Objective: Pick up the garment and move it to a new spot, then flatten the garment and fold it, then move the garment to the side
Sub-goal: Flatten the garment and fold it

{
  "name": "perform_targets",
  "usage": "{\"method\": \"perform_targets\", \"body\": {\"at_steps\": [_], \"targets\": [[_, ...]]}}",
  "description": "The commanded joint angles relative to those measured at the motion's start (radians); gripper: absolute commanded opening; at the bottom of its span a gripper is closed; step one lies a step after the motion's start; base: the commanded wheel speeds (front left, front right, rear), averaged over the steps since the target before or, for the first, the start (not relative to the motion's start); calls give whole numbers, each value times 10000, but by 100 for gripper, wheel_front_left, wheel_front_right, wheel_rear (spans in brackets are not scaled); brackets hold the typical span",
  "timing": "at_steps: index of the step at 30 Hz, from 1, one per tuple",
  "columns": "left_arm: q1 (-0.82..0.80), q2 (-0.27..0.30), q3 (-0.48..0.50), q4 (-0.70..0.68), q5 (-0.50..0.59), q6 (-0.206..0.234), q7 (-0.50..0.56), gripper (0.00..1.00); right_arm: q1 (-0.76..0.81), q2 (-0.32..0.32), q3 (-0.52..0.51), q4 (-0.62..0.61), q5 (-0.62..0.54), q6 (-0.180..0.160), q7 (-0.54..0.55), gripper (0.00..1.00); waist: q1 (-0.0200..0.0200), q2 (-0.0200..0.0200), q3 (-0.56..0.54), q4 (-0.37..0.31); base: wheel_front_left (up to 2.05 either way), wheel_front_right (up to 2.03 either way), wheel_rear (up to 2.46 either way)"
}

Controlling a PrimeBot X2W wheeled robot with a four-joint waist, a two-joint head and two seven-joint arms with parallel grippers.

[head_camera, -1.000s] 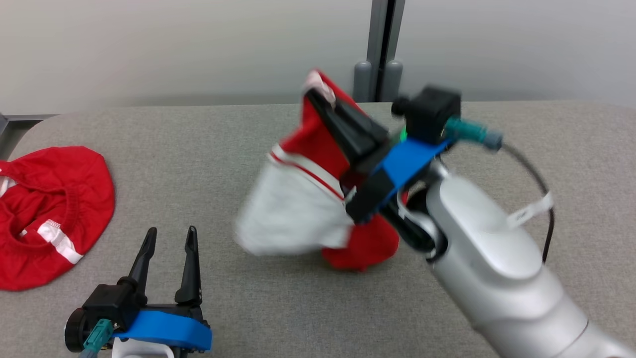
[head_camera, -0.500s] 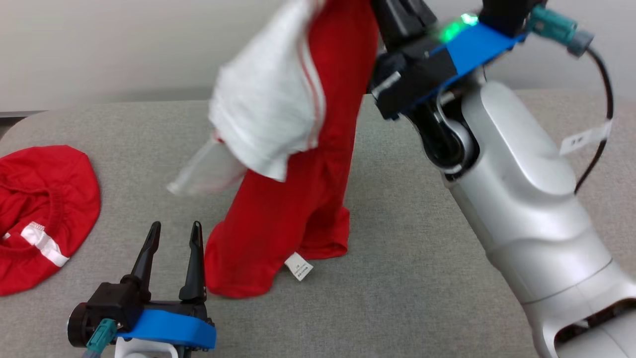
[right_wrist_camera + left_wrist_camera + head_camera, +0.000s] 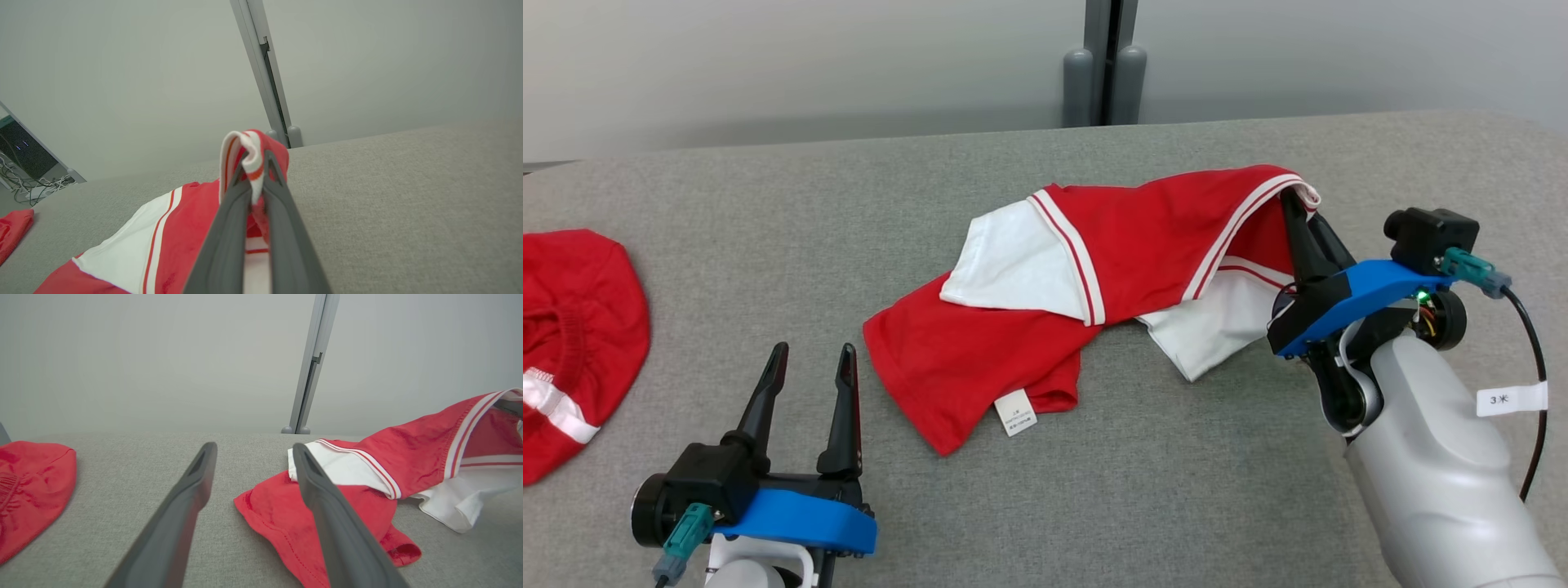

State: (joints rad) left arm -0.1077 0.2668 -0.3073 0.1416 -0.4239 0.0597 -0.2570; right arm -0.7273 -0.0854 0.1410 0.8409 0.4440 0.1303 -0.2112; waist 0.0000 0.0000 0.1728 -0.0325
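Note:
The garment (image 3: 1143, 245) is a red shirt with white panels and striped trim, stretched crumpled across the middle of the grey table (image 3: 768, 212). My right gripper (image 3: 1294, 200) is shut on its striped edge at the garment's right end, lifting that edge slightly; the right wrist view shows the trim (image 3: 249, 159) pinched between the fingers. My left gripper (image 3: 809, 355) rests open at the lower left, just left of the garment's red corner (image 3: 890, 335). In the left wrist view the garment (image 3: 408, 457) lies to the right of the open fingers (image 3: 196, 477).
A second red garment (image 3: 572, 327) with a white label lies at the table's left edge, seen also in the left wrist view (image 3: 28, 486). A grey post (image 3: 1104, 73) stands behind the table against the pale wall. Bare table lies in front and behind.
The right gripper, still holding the garment, swung it up high and then brought it down to the right, laying it out stretched across the table. The head camera shifted. The left gripper stayed put.

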Motion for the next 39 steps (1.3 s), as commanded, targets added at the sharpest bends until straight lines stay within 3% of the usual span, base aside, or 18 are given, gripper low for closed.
{"method": "perform_targets", "body": {"at_steps": [1, 4, 8, 12, 15, 19, 26, 27, 33, 39], "targets": [[-130, 54, 35, 32, -33, -8, -45, 100, 313, -34, -98, -387, -108, 9, 108, 0, 0, 0, -10, -75, 0, 0, 0], [-123, 71, 87, 61, -60, 10, -52, 100, 846, -12, -276, -1405, -138, 9, 496, 0, 0, 0, -32, -176, 0, 0, 0], [-56, 112, 177, 30, -55, 52, -62, 100, 1975, 80, -619, -3703, -125, 9, 1538, 0, 0, 0, -49, -303, 0, 0, 0], [-108, 154, 239, -56, -42, 52, -75, 100, 3275, 198, -1521, -6244, -471, 8, 2875, 0, 0, 0, 95, -352, 0, 0, 0], [-279, 191, 248, -148, 14, 31, -72, 100, 3704, 255, -2144, -7260, -1071, 9, 3583, 0, 0, 0, 373, -322, 0, 0, 0], [-550, 238, 173, -199, 106, -62, -72, 100, 2994, 5, -2580, -6538, -1566, 9, 3634, 0, 0, 0, 827, -129, 0, 0, 0], [-1073, 154, -107, -61, 241, -232, -49, 100, 1076, -791, -2512, -3188, -1889, 8, 2384, 0, 0, 0, 1371, 467, 0, 0, 0], [-1107, 134, -136, -36, 253, -232, -50, 100, 860, -861, -2505, -2700, -1960, 8, 2272, 100, 0, 0, 1400, 531, 0, 0, 0], [-1127, 5, -178, 284, 212, -288, -67, 100, 198, -1225, -2326, -691, -2571, 8, 1705, 100, 0, 0, 1218, 686, 0, 0, 0], [-698, 9, -10, 577, 94, -214, -86, 100, 875, -984, -2034, -364, -2634, 8, 1466, 100, 0, 0, 544, 385, 0, 0, 0]]}}
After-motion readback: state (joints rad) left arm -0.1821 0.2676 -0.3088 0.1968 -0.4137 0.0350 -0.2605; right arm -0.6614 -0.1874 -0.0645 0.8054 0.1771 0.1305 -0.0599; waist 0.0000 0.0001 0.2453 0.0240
